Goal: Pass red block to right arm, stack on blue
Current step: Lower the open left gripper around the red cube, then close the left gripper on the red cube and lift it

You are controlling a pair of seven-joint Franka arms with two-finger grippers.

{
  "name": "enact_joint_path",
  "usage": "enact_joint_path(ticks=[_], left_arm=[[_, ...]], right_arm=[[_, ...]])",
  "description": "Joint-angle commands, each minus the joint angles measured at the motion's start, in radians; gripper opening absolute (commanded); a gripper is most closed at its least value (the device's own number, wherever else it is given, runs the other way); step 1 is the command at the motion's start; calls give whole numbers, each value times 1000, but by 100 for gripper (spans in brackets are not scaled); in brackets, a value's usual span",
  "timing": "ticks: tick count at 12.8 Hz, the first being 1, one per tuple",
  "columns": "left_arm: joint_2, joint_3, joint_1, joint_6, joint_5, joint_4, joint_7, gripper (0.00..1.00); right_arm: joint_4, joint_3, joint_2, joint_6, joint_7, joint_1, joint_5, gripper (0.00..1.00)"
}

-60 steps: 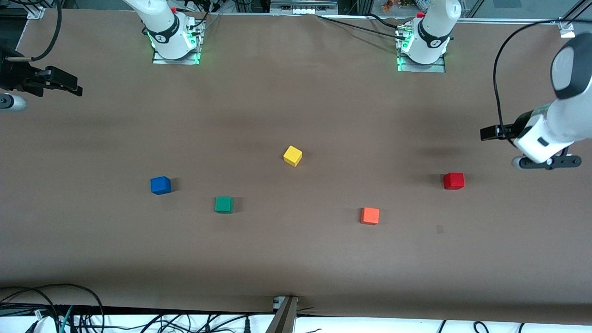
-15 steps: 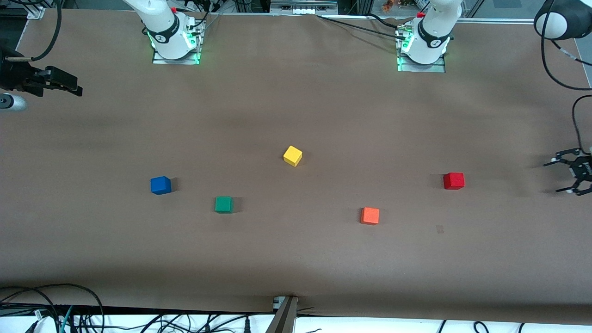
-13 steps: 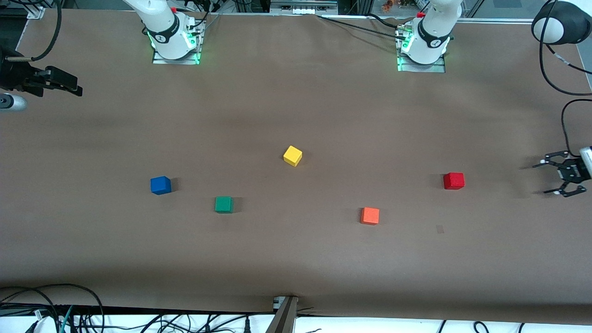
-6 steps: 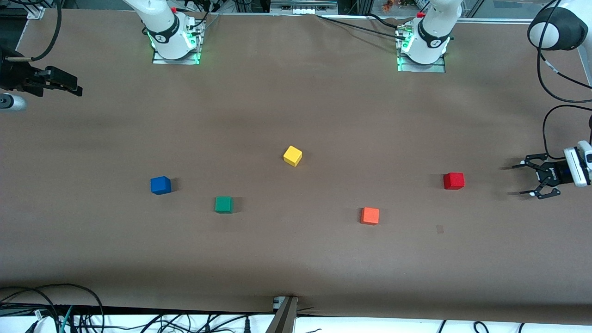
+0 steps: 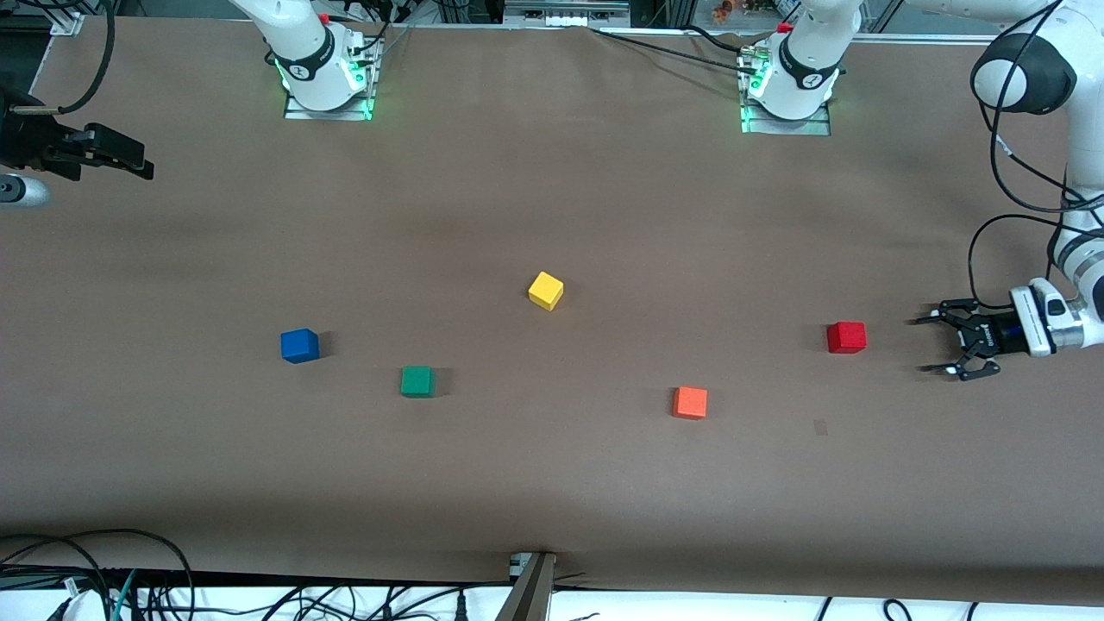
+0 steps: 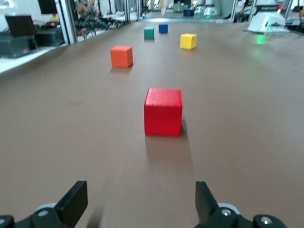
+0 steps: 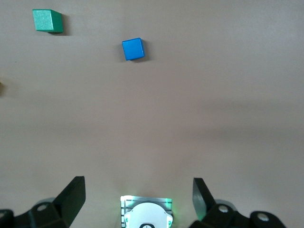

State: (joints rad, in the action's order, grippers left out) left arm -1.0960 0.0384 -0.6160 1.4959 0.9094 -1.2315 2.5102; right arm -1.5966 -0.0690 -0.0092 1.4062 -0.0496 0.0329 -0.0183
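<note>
Red block [image 5: 846,337]: on the table, toward the left arm's end from the orange cube [image 5: 690,403].
Left gripper [image 5: 938,345]: jaws apart, low, just beside the red block; keep it centred.
Right gripper [image 7: 137,197]: jaws apart, waits.
Blue cube [image 5: 299,345]: well apart from the red block.

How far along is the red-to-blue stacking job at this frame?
Nothing is finished. The red block sits untouched on the table, well apart from the blue block. In hand: the left gripper, open, is low beside the red block. The right gripper waits, open. Grasp, handover and stacking all remain.
</note>
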Motion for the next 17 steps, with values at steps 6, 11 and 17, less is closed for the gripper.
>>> enact_joint_path(ticks=[6, 11, 17], left_arm=[[-73, -52, 1, -91, 71, 20, 104, 100], [-87, -78, 31, -157, 80, 10, 98, 100], [-94, -78, 68, -174, 82, 6, 93, 100]], right_arm=[[12, 3, 2, -3, -9, -7, -14, 100], [12, 3, 2, -3, -9, -7, -14, 100], [12, 3, 2, -3, -9, -7, -14, 100]])
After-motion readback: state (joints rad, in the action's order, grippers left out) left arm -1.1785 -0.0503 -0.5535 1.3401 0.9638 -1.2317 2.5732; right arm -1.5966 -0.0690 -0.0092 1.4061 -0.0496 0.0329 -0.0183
